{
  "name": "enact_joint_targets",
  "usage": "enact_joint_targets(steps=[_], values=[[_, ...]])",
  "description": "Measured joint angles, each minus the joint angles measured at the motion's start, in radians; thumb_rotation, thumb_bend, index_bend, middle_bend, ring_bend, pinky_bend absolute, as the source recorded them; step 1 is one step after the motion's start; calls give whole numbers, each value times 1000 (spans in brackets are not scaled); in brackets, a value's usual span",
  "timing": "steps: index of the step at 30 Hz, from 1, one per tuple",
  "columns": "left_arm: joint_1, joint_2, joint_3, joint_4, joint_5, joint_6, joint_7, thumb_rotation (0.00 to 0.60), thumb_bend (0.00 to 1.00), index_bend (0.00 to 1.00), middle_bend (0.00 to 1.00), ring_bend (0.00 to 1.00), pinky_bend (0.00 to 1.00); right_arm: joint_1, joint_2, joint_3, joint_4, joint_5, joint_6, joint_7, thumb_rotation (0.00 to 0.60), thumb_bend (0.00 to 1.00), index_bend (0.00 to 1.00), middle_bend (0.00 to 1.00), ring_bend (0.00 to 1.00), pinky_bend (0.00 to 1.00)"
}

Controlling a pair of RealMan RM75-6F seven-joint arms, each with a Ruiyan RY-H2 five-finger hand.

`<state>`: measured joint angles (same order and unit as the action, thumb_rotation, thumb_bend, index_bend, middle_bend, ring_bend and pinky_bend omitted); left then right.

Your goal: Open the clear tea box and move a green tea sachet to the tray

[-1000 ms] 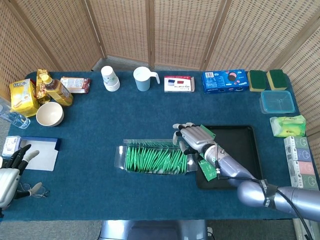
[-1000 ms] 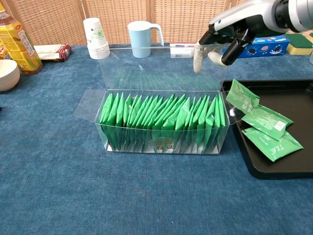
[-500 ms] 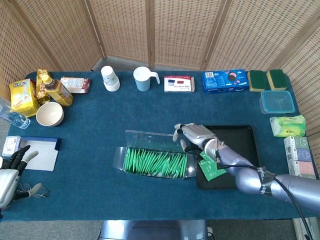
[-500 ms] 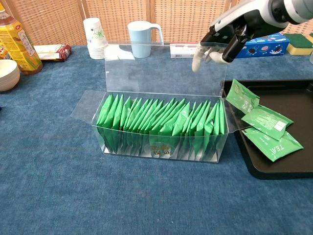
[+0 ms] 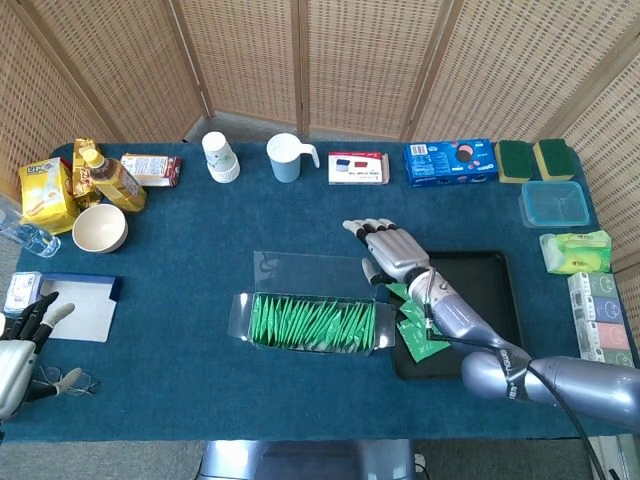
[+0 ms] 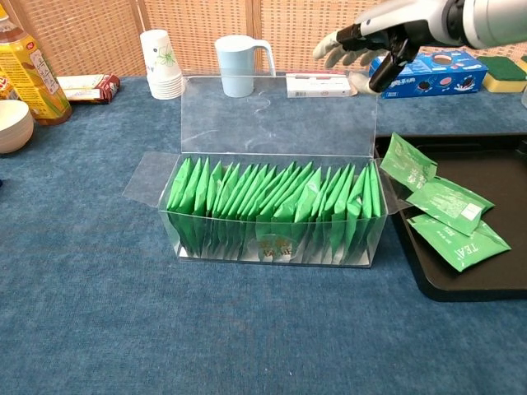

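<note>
The blue tabletop (image 5: 200,260) carries everything; at about 4 o'clock on it lies the black tray (image 5: 490,285), already bearing three green sachets (image 6: 451,216). Just beside the tray, at its 9 o'clock, stands the clear tea box (image 6: 272,247), lid (image 6: 276,115) folded up and back, a full row of green tea sachets (image 6: 272,202) standing upright inside. The opening step looks done; picking a sachet is the step in hand.

The right hand (image 6: 370,37) hovers above the lid's right end, at 1 o'clock from the box, fingers (image 5: 362,229) spread apart and holding nothing. Next, in my judgement, it must drop toward 7 o'clock into the box, pinch one sachet top at the tray end, and lift it clear without dragging neighbours or tipping the light box.

The left hand (image 5: 18,350) sits at the tabletop's 8 o'clock edge, fingers apart, empty.
</note>
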<state>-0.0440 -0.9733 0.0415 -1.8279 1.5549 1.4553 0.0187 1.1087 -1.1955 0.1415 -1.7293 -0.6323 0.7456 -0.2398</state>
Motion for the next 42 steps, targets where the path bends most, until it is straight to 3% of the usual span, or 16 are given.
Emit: enact_joint_targets(steps=[8,15,23,33,42], values=[[4,-2,5,1,3,1,-2,581,180,130,33,65,224,-79,-111,-37,79,-182,101,-3,600,516,0,0,21,10],[10,0,7,5,8,12,-9,581,180,130,33,65,224,-123,-170,-56,133,-278,169,-17,600,417,0,0,21,10],[11,-8,9,12,11,13,-14,582,180,130,33,65,224,-176,-157,-37,105,-435,258,45,600,307,8,28,19,10],[1,-14,-1,5,25,16,0,582,180,130,33,65,224,-228,-83,-66,42,-745,289,274,600,142,166,65,12,10],[4,-6,-1,-6,31,26,11,581,180,130,33,65,224,-235,-93,-98,59,-886,283,248,600,115,199,86,13,10]])
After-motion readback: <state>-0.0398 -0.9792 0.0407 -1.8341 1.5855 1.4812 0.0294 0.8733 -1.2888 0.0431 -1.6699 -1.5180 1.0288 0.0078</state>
